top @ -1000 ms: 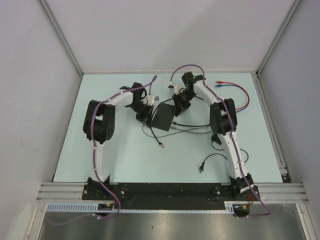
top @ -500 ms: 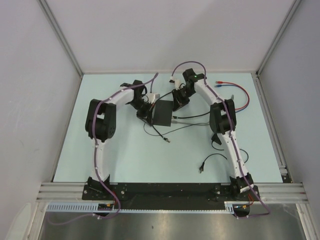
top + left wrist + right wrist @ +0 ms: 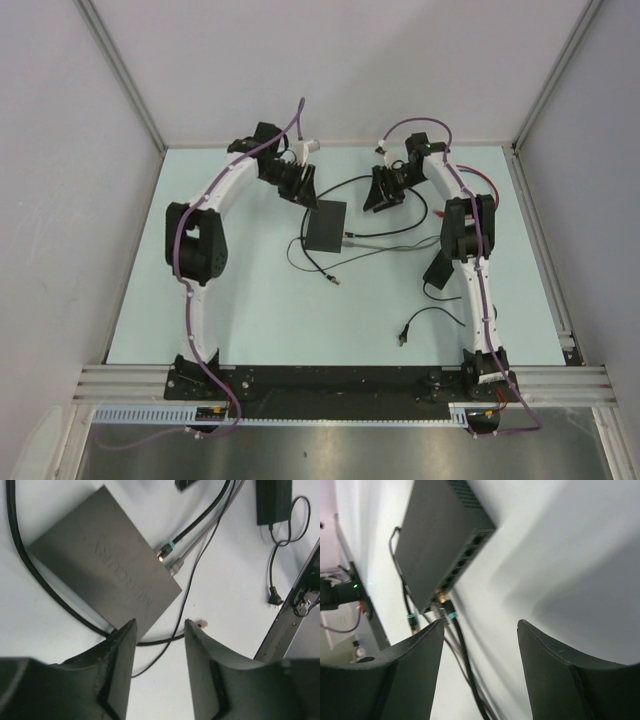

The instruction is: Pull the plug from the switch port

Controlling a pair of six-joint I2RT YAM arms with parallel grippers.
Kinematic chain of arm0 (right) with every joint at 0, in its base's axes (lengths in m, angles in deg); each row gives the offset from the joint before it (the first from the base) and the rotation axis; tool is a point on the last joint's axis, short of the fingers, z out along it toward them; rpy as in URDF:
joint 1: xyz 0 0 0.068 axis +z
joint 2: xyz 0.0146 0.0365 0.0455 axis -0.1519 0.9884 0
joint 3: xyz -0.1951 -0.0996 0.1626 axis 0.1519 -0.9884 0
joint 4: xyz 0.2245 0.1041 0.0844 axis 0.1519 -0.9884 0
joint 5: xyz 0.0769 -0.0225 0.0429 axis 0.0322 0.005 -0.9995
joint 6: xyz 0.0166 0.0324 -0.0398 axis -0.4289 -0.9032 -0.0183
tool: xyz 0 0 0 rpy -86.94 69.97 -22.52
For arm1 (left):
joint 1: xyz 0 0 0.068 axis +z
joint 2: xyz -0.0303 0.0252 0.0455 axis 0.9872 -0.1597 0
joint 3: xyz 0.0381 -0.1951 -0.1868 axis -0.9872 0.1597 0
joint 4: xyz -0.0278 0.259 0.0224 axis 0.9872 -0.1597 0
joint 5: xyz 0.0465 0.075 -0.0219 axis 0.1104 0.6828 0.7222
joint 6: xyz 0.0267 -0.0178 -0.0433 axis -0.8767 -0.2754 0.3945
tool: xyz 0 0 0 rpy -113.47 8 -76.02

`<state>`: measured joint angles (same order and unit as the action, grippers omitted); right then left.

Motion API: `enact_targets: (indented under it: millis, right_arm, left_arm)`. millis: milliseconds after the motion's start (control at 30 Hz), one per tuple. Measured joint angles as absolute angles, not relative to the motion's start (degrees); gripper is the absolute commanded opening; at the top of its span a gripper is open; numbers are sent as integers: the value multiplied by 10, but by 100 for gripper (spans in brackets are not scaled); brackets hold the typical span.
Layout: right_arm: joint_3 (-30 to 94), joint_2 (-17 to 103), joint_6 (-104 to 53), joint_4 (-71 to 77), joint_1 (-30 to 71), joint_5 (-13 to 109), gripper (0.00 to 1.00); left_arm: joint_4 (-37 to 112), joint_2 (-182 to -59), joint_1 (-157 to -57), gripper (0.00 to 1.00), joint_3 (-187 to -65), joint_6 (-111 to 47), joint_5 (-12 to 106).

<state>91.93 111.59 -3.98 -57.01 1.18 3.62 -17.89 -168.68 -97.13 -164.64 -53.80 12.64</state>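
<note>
The switch (image 3: pixel 326 227) is a flat matte-black box lying on the table between my arms. A black plug with a teal band (image 3: pixel 167 550) and a grey plug (image 3: pixel 176 569) sit at its socket edge, and their cables (image 3: pixel 385 243) run off to the right. My left gripper (image 3: pixel 304 188) is open and empty, raised behind the switch's far left corner; the switch (image 3: pixel 102 565) shows beyond its fingers (image 3: pixel 160 625). My right gripper (image 3: pixel 381 196) is open and empty, off the far right of the switch; it sees the socket row (image 3: pixel 465 555) and both plugs (image 3: pixel 444 602).
A thick black cable (image 3: pixel 45 587) loops round the switch's left side. A black adapter brick (image 3: pixel 437 268) on a thin lead lies by the right arm. Loose plug ends lie nearer me (image 3: pixel 333 281) (image 3: pixel 402 339). A red and blue cable (image 3: pixel 492 195) lies at the far right.
Both grippers have drawn back from the switch toward the far side and now stand apart from it. The switch lies flat.
</note>
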Motion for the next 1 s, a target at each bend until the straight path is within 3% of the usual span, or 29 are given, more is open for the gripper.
enact_targets:
  millis: [133, 400, 1000]
  right_arm:
    - [912, 1117, -36, -579, 28, 4, 63]
    - [900, 1139, -17, -597, 63, -28, 59]
    - [884, 1147, 16, -634, 74, -53, 47]
  left_arm:
    - [-161, -1713, -971, 23, -1667, -524, 108]
    - [-160, -1771, -978, 8, -1666, -510, 100]
    - [-159, -1794, -1003, 2, -1644, -506, 140]
